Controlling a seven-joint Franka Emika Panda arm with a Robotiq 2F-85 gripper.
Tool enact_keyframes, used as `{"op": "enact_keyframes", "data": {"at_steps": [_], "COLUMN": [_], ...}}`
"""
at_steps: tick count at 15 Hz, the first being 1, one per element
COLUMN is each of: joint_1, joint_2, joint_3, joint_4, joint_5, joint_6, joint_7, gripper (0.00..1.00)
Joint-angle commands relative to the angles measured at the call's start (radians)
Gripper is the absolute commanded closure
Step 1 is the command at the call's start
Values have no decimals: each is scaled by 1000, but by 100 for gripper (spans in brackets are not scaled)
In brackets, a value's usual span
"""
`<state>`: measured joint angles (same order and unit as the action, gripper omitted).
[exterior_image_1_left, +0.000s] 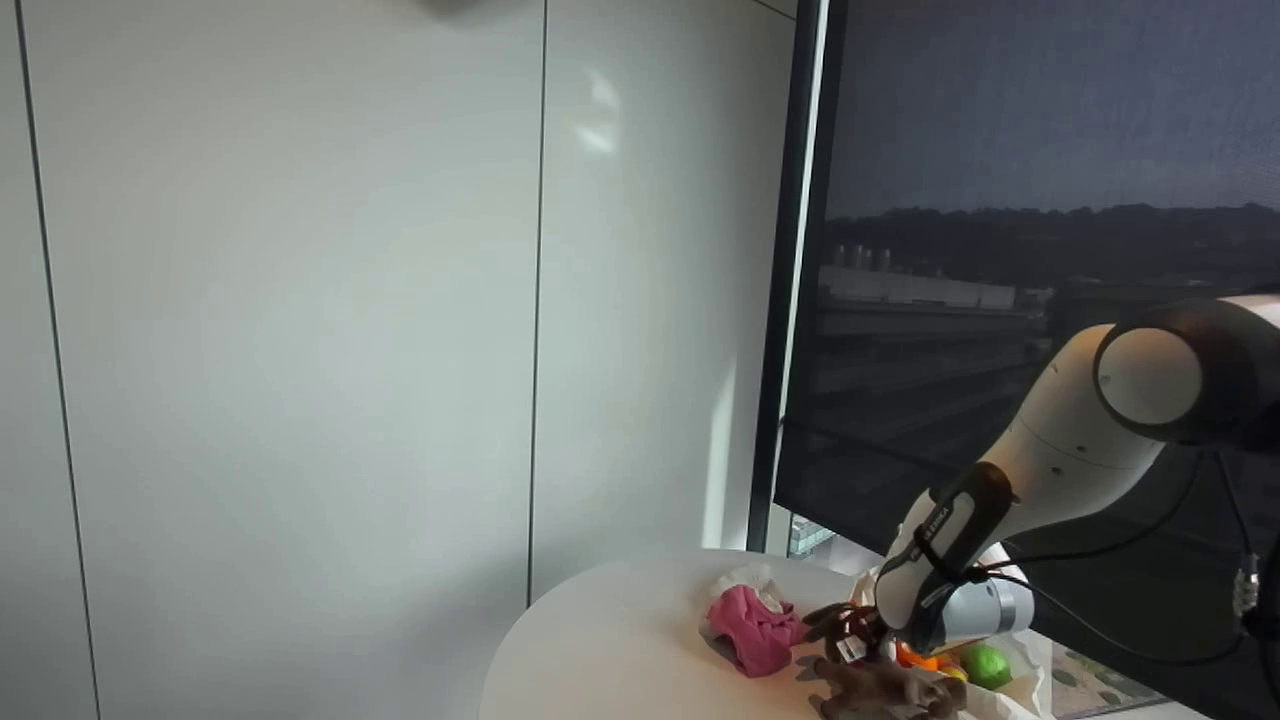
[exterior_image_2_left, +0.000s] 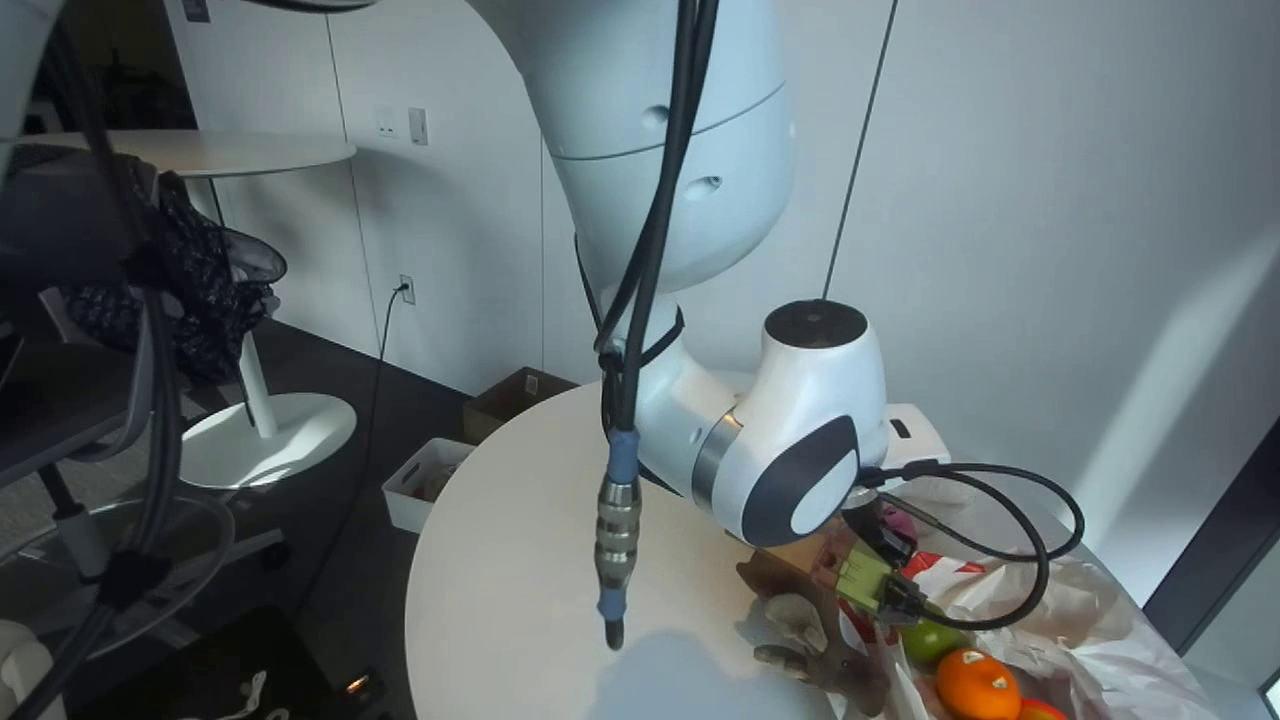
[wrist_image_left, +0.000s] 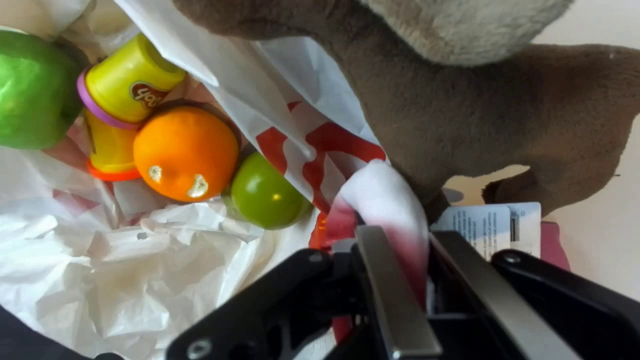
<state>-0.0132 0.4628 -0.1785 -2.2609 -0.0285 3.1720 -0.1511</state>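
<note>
Gripper (wrist_image_left: 407, 237) observed with fingers closed on a white-and-red soft piece (wrist_image_left: 384, 192), its narrow bend apparently giving purchase; it sits beside a brown plush (wrist_image_left: 445, 110) and the white bag (wrist_image_left: 130, 280), whose walls evidently corral an orange fruit (wrist_image_left: 186, 152) near the edge of the table (exterior_image_1_left: 590, 640)

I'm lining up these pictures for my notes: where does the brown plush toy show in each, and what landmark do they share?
In an exterior view: brown plush toy at the bottom edge, right of centre.
In an exterior view: brown plush toy low down, right of centre.
In the wrist view: brown plush toy across the upper right.
Shared landmark: the crumpled white bag, next to it in all three.
</note>
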Motion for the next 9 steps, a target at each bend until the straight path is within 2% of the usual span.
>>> {"op": "enact_keyframes", "data": {"at_steps": [1,5,9], "joint_1": [113,213,319], "joint_2": [-56,-85,-101], "joint_3": [-128,-261,-399], "joint_4": [3,18,20], "joint_5": [6,14,11], "joint_6": [29,9,47], "joint_7": [65,126,186], "gripper": [83,83,83]}}
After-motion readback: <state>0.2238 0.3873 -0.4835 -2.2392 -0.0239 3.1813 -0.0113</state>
